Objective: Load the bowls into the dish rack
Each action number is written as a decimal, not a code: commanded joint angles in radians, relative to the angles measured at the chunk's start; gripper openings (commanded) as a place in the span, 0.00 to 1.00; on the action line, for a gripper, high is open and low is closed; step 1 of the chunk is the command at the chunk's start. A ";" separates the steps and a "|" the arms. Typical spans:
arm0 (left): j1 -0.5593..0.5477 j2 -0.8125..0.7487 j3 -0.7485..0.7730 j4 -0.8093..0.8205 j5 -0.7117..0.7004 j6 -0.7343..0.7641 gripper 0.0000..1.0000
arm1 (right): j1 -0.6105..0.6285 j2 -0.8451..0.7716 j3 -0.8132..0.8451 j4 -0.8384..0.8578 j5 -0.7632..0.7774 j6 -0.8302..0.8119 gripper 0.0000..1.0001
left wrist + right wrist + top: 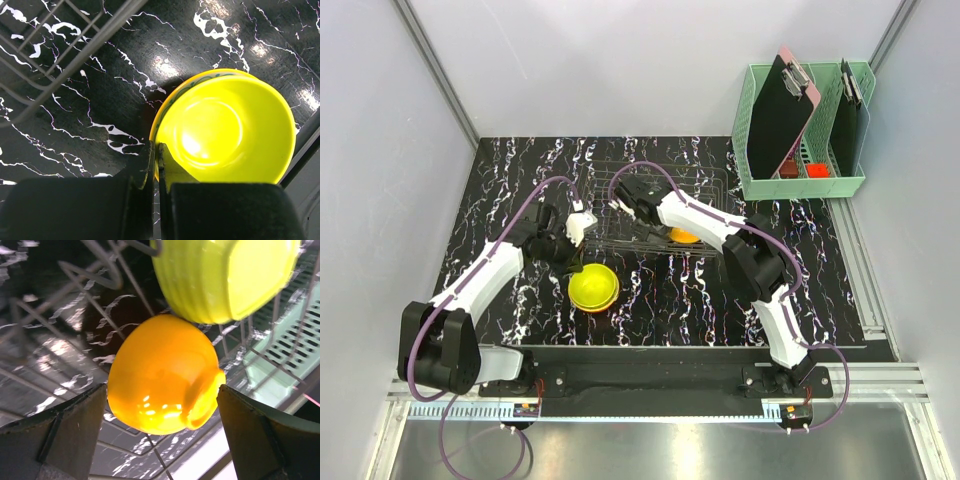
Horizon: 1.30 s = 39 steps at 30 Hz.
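Left fingers pinched shut on the 11 o'clock rim (seen from overhead) of the yellow bowl, upright on the worktop; round, no long axis. Rack just beyond, at 1 o'clock seen from overhead. Farther, right fingers spread wide either side of the orange bowl, tipped over in the rack, green bowl behind. Unclear whether another bowl nests under the yellow.

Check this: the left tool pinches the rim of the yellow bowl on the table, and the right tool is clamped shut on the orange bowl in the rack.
One thing is wrong. The right tool is open, not clamped shut: the right wrist view shows its fingers standing wide either side of the orange bowl in the rack. The rest holds.
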 commanded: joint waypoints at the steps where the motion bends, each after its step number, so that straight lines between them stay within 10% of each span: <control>1: 0.001 0.004 0.046 0.022 0.028 -0.004 0.00 | 0.025 -0.020 0.063 -0.104 -0.174 0.058 1.00; 19: 0.001 0.007 0.046 0.020 0.040 -0.017 0.00 | -0.021 -0.087 0.201 -0.081 -0.023 0.038 0.95; 28: 0.001 -0.005 0.046 0.025 0.038 -0.017 0.00 | -0.093 -0.156 0.064 -0.061 0.020 -0.020 0.11; 39: 0.001 -0.054 0.069 0.019 0.026 -0.017 0.00 | -0.119 -0.189 -0.107 -0.058 0.003 -0.066 0.00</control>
